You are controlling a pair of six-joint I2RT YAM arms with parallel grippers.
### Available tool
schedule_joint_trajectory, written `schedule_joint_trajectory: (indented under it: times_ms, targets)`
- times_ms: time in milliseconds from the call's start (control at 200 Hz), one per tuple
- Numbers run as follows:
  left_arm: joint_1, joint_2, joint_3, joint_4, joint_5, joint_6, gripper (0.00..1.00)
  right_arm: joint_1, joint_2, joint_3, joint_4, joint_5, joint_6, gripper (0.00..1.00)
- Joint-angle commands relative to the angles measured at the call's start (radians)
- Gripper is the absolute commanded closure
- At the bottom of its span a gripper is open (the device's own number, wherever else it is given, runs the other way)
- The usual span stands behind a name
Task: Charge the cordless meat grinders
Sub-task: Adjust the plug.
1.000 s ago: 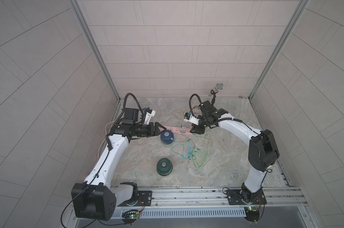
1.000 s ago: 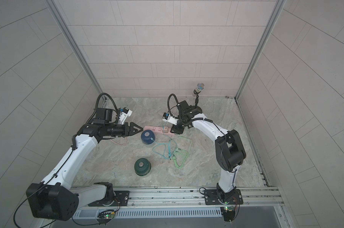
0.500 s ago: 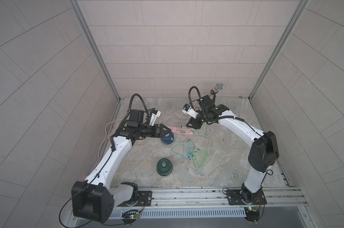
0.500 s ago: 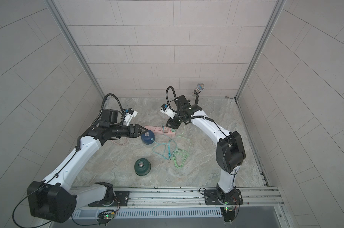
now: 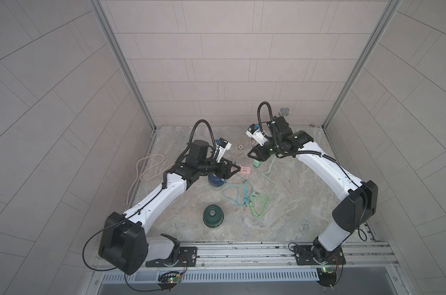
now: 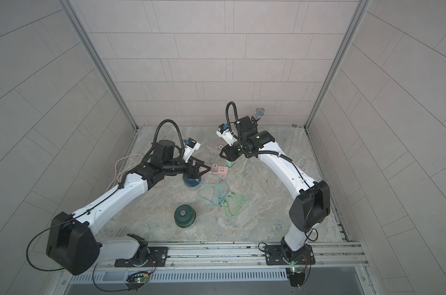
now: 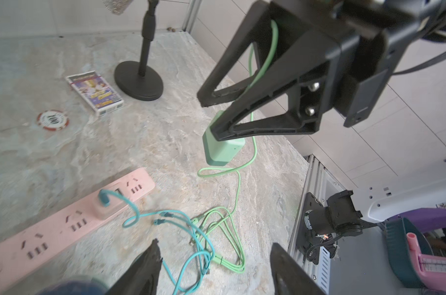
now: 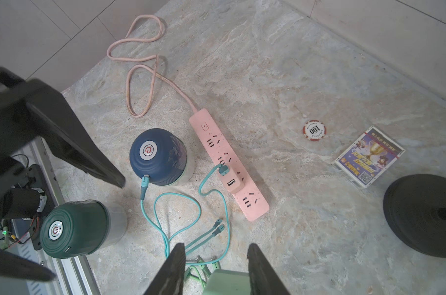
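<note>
Both the cabled blue grinder (image 8: pixel 158 155), under the wide, empty left gripper (image 7: pixel 215 244), and the nearer, uncabled green grinder (image 8: pixel 73 229) lie left of the right gripper (image 8: pixel 216 245), whose half-spread jaws straddle the green adapter (image 7: pixel 223 148) right of the left-right pink power strip (image 8: pixel 229 166), grip unclear.

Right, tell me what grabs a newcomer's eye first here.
The pink power strip toward the back of the table stands out first, with a dark blue meat grinder beside it, wired to it by a teal cable. The dark green meat grinder stands nearer the rail with no cable in it, while the right pincer straddles a mint-green plug adapter just off the strip's end.
</note>
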Motion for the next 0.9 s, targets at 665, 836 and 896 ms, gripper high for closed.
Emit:
schedule_joint_trajectory:
  times_ms: [665, 836, 896]
  targets:
    - [-0.203, 0.202, -0.118, 0.771, -0.196, -0.017, 0.24, -0.017, -0.093, 0.017, -0.03, -0.053, 0.16, 0.85]
    - [-0.232, 0.222, -0.122, 0.769, -0.178, -0.02, 0.24, -0.018, -0.084, 0.024, -0.014, -0.07, 0.189, 0.85]
    - [-0.241, 0.227, -0.117, 0.757, -0.172, -0.017, 0.24, -0.019, -0.085, 0.026, -0.014, -0.068, 0.191, 0.85]
